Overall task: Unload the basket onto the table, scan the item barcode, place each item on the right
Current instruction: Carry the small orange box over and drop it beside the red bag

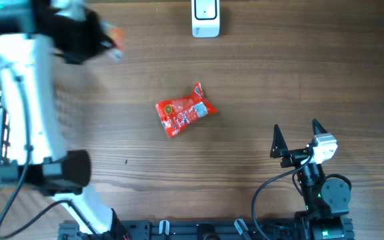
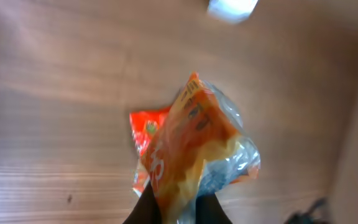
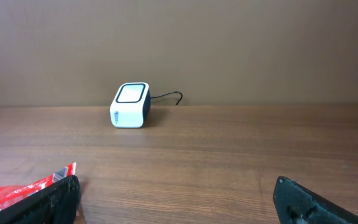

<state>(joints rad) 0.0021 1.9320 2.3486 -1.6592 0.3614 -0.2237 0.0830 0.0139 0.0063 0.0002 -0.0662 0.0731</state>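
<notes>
The counter is brown wood grain. In the black left claw sits an orange, yellow and partly clear pouch. Ahead of the black right claw are a red packet and a white, dark-sided scanner.

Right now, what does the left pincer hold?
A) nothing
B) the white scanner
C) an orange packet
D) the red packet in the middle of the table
C: the left wrist view shows the left pincer shut on an orange packet above the table; the red packet lies flat on it, and the white scanner stands at the far edge.
</notes>
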